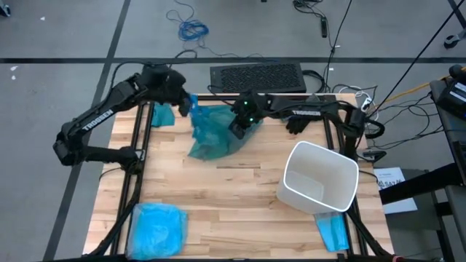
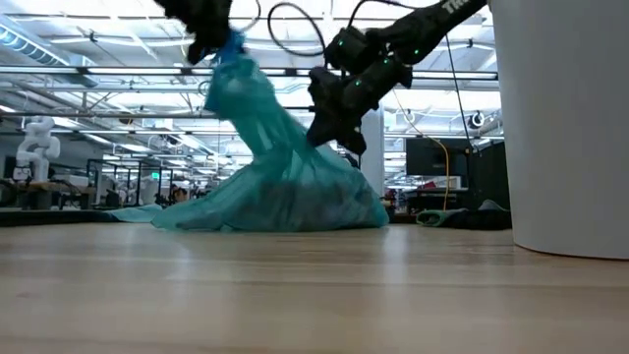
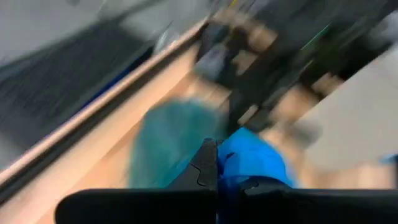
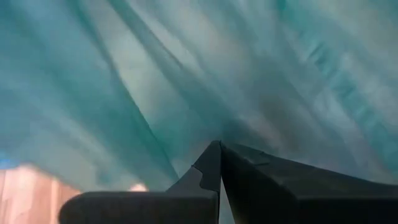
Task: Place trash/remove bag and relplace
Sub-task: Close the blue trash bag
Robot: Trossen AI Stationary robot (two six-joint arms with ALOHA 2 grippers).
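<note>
The teal-green bag (image 1: 211,135) sits near the table's far edge with its bulging bottom (image 2: 295,202) on the wood. Its top is drawn up to a point. My left gripper (image 1: 188,104) is shut at that raised top, to the bag's left. My right gripper (image 1: 240,125) reaches in from the right and is shut on the bag's upper right slope (image 2: 332,126). No loose trash shows; only dim dark shapes lie inside the bag's bottom. My left gripper (image 3: 217,163) pinches the bag's bunched top end (image 2: 228,49), which looks bluer there, between its two fingers. The plastic runs taut from this hold down to the bottom on the table. The wrist view is blurred, so the layers cannot be told. My right gripper (image 4: 219,149) has its fingers shut on a fold of the bag's side wall (image 4: 205,124), slanting down from the table's right. Creases in the plastic run toward the fingertips. The bag's bottom stays on the table.
A white bin (image 1: 320,178) stands upright at the right, mouth facing up. A paler sky-blue bag (image 1: 156,227) lies at the near left corner and a flat folded blue sheet (image 1: 333,231) at the near right. Another folded sheet (image 1: 162,115) lies under the left arm.
</note>
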